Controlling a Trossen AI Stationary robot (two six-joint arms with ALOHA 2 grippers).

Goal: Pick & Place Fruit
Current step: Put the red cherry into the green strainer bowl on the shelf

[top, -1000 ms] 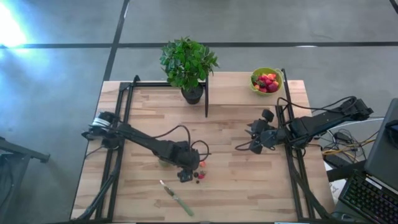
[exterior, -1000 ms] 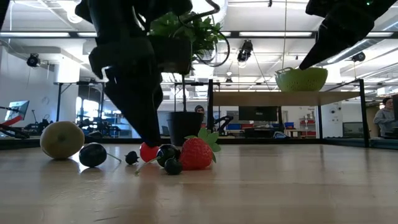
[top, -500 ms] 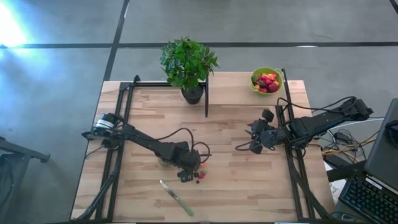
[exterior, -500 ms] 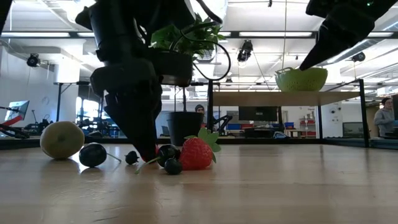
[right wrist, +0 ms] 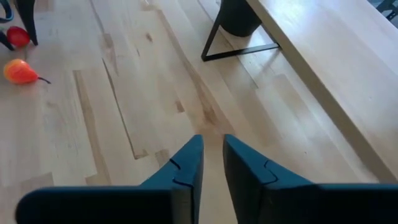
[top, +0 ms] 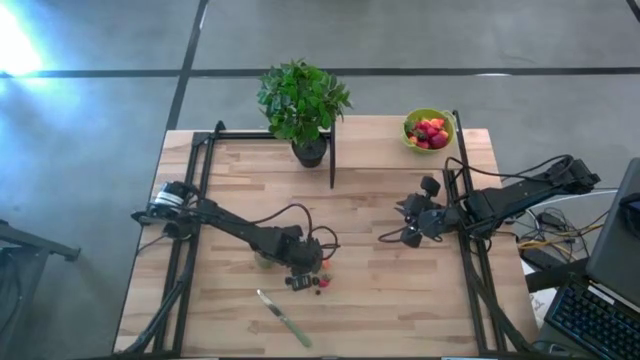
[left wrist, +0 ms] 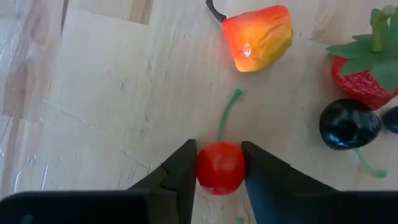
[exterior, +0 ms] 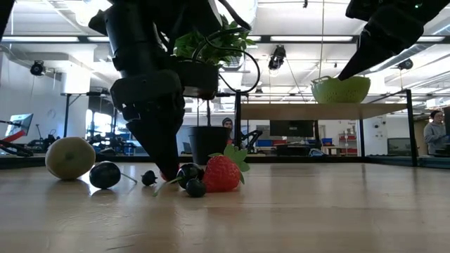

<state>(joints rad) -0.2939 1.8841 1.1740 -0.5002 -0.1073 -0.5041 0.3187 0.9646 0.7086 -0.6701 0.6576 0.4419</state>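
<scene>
While the right gripper [right wrist: 211,158] hangs over bare table [top: 380,290] with its fingers nearly together and empty, the left gripper [left wrist: 219,168] pinches a red cherry [left wrist: 221,168] on the wood, beside a strawberry [left wrist: 367,81], dark berry [left wrist: 348,124] and orange fruit [left wrist: 258,37].

On the light wooden plank table [top: 380,290] we saw a leafy green plant in a dark pot [top: 303,105] at the far edge, a lime-green round bowl [top: 410,127] nearby, and a green-handled knife [top: 284,318] near the front.
</scene>
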